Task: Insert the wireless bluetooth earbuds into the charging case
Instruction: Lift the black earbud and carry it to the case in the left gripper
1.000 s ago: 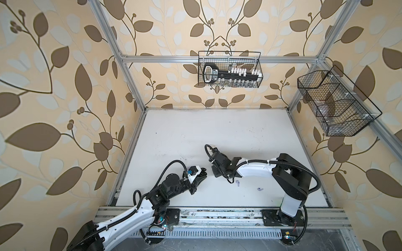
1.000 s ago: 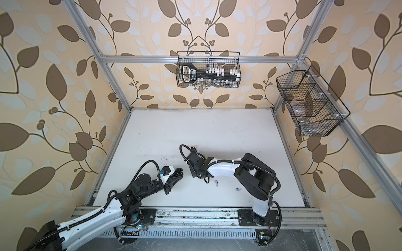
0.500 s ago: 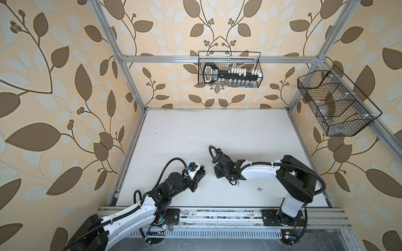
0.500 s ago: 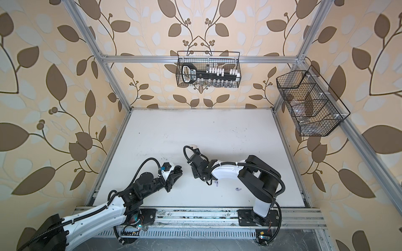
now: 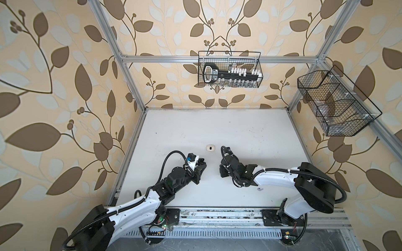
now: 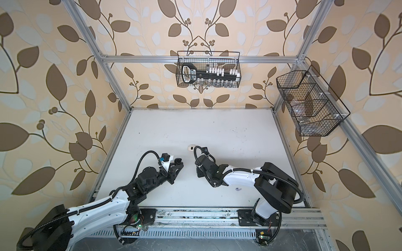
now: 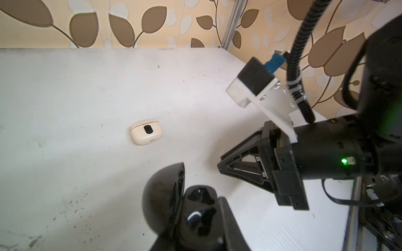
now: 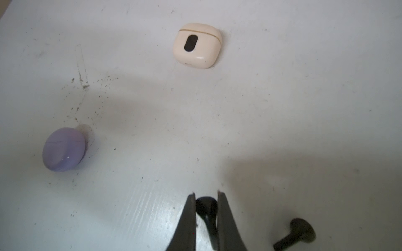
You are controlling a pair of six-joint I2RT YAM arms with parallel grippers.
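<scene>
In both top views your left gripper (image 5: 200, 168) and right gripper (image 5: 221, 172) face each other low over the desk (image 5: 217, 126). Both forearms reach forward from the rail, with the white case (image 5: 210, 148) just beyond them. A lavender earbud (image 5: 260, 189) lies on the desk by the right forearm.

In the left wrist view, the left jaws are clenched on the open black case (image 7: 185, 206), lid tipped back.

In the right wrist view, the right jaws are grasping a black earbud (image 8: 206, 208) across its head, stem trailing back between them. A second black earbud (image 8: 298, 233) lies on the desk just beside, and the shut lavender case (image 8: 64, 150) sits well apart.

Expect the earbud to be light, hard and glossy, so it will likely twist or slip in a pinch. Hold it near where head meets stem, and keep your wrist steady.
</scene>
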